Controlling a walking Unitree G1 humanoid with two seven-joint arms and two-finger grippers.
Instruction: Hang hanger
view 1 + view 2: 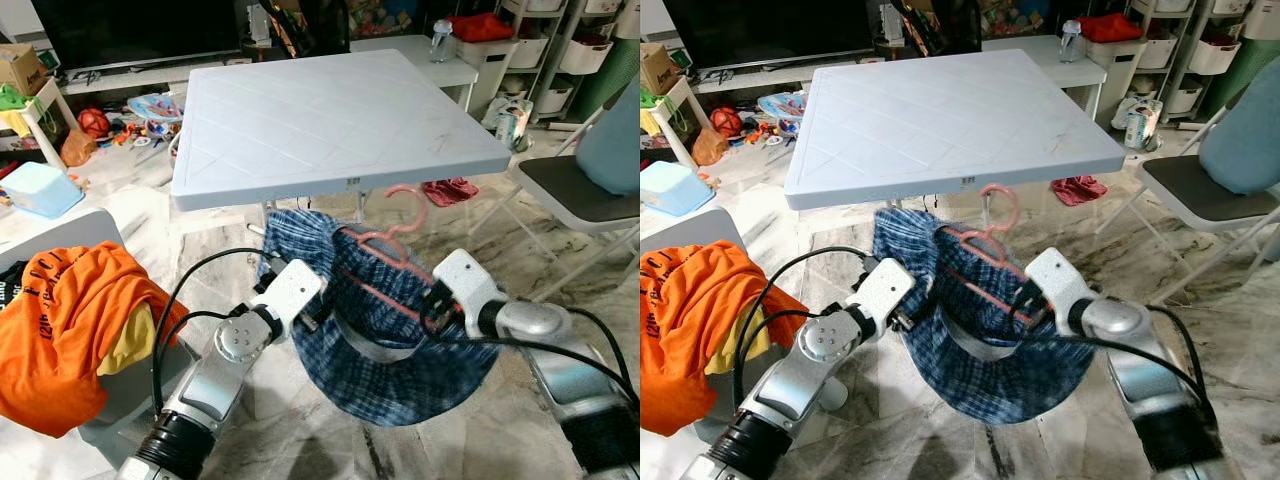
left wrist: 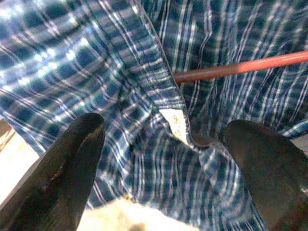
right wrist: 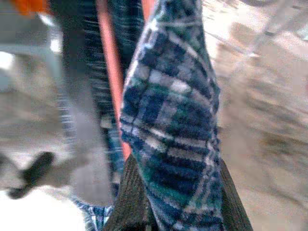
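Hanger — pink, threaded inside a blue plaid shirt, held in the air between both arms just below the near edge of the white table, hook upward. Right gripper is clamped on shirt cloth beside the hanger bar, carrying the load. Left gripper has fingers spread against the shirt — apparently steadying it, gripping nothing.

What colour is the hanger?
Pink; the hanger shows best in the left eye view.
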